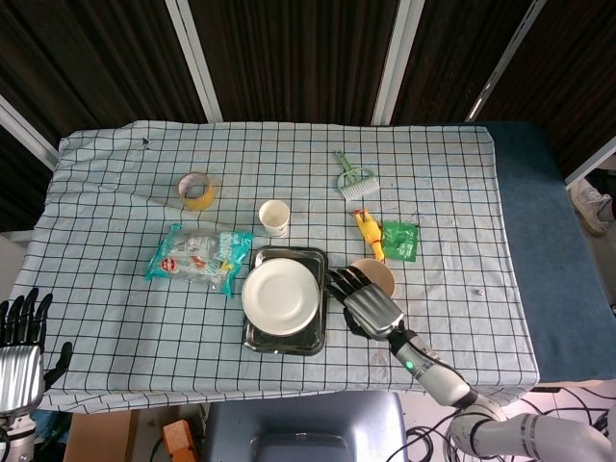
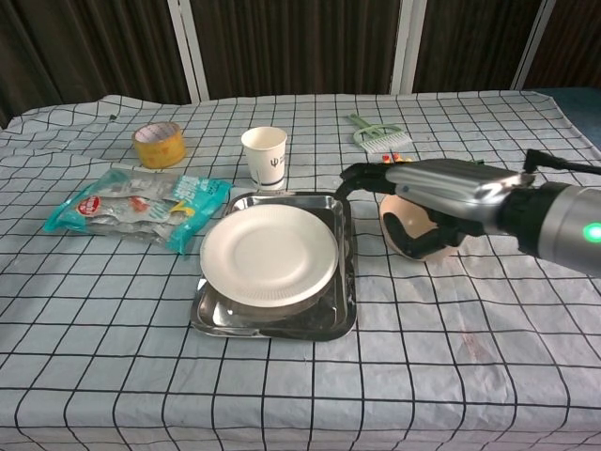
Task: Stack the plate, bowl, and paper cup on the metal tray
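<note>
The worktop (image 1: pixel 462 192), draped in a white cloth with a dark grid, carries everything. Near its front middle lies the rectangular shiny metal tray (image 2: pixel 343 272), and the round white plate (image 2: pixel 269 254) already sits in it, covering most of its left and centre. Left of the tray lies a clear plastic packet with teal and red print (image 2: pixel 131 209).

The right robot hand (image 2: pixel 427 188), black-fingered with a silver back, reaches in from the right and stretches its fingers (image 1: pixel 345 281) past the tan round bowl (image 2: pixel 406 235), which stands on the cloth just right of the tray; it holds nothing. The left robot hand (image 1: pixel 21 351) hangs off the worktop's left front corner, fingers apart and upright, holding nothing.

The white paper cup (image 2: pixel 265 156) stands upright just behind the tray. Farther back are a yellow tape roll (image 2: pixel 157 144), a small green brush (image 1: pixel 352 177), a green sachet (image 1: pixel 400 240) and a yellow toy (image 1: pixel 368 233).
</note>
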### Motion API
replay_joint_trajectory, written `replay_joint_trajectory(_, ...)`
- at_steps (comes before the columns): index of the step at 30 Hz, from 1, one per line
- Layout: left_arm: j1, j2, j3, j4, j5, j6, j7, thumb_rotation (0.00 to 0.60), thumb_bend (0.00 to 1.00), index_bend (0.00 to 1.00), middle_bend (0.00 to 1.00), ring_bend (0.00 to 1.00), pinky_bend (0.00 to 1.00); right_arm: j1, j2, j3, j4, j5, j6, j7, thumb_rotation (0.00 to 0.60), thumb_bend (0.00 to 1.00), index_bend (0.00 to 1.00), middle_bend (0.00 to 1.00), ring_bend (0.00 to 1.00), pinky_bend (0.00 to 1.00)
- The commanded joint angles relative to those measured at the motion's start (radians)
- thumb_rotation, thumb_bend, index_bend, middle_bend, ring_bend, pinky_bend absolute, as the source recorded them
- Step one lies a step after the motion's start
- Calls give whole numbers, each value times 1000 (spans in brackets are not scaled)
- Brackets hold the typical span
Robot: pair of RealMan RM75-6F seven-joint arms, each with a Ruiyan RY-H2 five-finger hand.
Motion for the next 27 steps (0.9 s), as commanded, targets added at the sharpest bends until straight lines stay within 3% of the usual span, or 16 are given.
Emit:
replay_joint_trajectory(1,3,1,-6,2,4,0,-7,600,349,0,0,0,0,90,-123,51,77,96,-58,-75,600,822,161,0,0,0)
replay_joint_trajectory(11,19,2,-24,7,21,6,-19,600,348,0,0,0,0,239,-347,86,236,209,-73,-147,600,870,176,0,0,0)
replay_joint_trajectory(22,40,11,-38,3,36,18,-34,600,349,0,0,0,0,337,-436,110,333,350,-69,-234,600,895,189,0,0,0)
replay_joint_trajectory(27,42,13,-42,3,38,10,-41,600,349,0,0,0,0,361,-462,107,345,365,-58,-231,600,902,206,0,0,0)
